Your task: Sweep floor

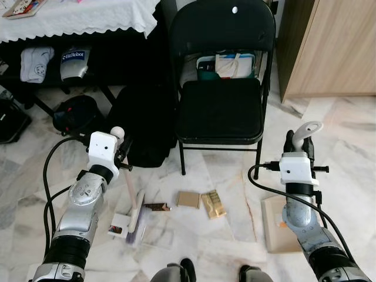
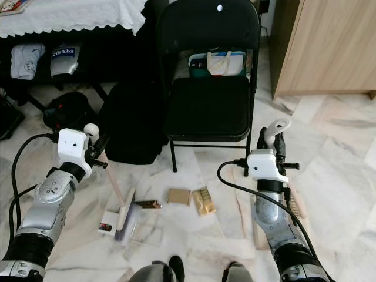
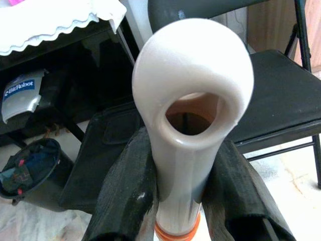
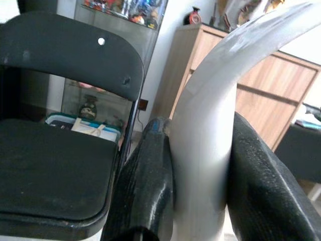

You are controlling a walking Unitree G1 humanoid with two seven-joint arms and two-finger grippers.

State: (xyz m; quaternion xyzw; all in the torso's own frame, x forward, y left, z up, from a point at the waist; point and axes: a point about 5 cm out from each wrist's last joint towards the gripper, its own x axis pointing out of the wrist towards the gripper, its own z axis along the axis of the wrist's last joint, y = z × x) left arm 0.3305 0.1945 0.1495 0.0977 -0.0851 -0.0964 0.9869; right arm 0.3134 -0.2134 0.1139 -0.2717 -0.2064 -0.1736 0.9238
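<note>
My left gripper is shut on the broom handle, a wooden shaft with a white cap. The shaft slants down to the broom head, which rests on the marble floor. My right gripper is shut on the curved grey dustpan handle. The beige dustpan lies flat on the floor below that arm. Between the two tools lie three bits of litter: a dark brown wrapper beside the broom head, a tan square and a gold packet.
A black folding chair stands straight ahead with boxes behind it. A black bag leans at its left. A table with a white cloth is at the far left and a wooden cabinet at the right. My feet are near the litter.
</note>
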